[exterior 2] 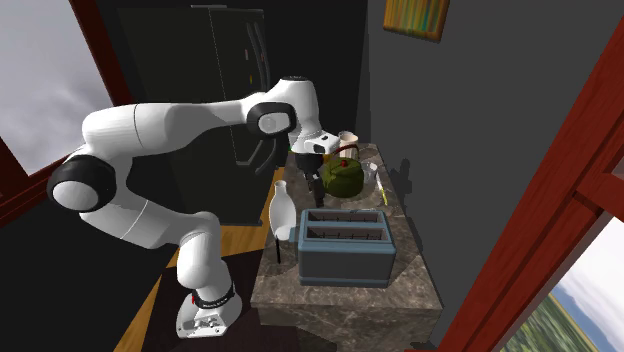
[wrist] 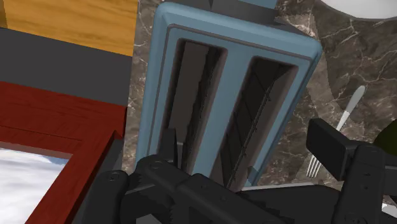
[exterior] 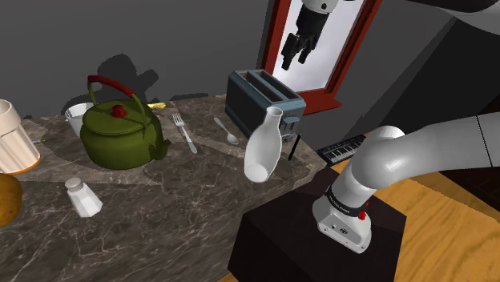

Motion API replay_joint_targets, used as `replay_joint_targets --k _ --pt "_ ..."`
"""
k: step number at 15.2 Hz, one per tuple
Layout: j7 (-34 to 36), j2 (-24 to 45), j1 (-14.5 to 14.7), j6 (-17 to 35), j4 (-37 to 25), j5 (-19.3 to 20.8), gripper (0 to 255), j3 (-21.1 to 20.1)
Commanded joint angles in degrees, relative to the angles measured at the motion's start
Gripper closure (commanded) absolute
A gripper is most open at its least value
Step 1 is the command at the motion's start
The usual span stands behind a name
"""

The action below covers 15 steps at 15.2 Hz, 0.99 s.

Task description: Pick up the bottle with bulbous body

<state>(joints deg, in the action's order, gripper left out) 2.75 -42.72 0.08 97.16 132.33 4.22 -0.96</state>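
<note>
- Our claw (exterior: 295, 59) hangs open, holding nothing, high over the toaster (exterior: 260, 100).
- The white bottle (exterior: 263, 152) stands at the worktop (exterior: 176, 208) edge, just beside the toaster, nearer the stand (exterior: 272, 248).
- We should shift across, descend, and clasp its neck squarely.

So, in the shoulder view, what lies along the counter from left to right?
Cream ribbed container → green kettle → fork → spoon → white bulbous bottle → piano keyboard, past the counter's edge.
</note>
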Motion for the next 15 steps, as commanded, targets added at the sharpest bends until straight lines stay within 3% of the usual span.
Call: replay_joint_targets --k 1,15 --pt "0.0 0.0 0.0 0.0 0.0 0.0 0 0.0" --pt "16.9 -1.0 7.0 -4.3 4.2 -13.9 0 -14.0"
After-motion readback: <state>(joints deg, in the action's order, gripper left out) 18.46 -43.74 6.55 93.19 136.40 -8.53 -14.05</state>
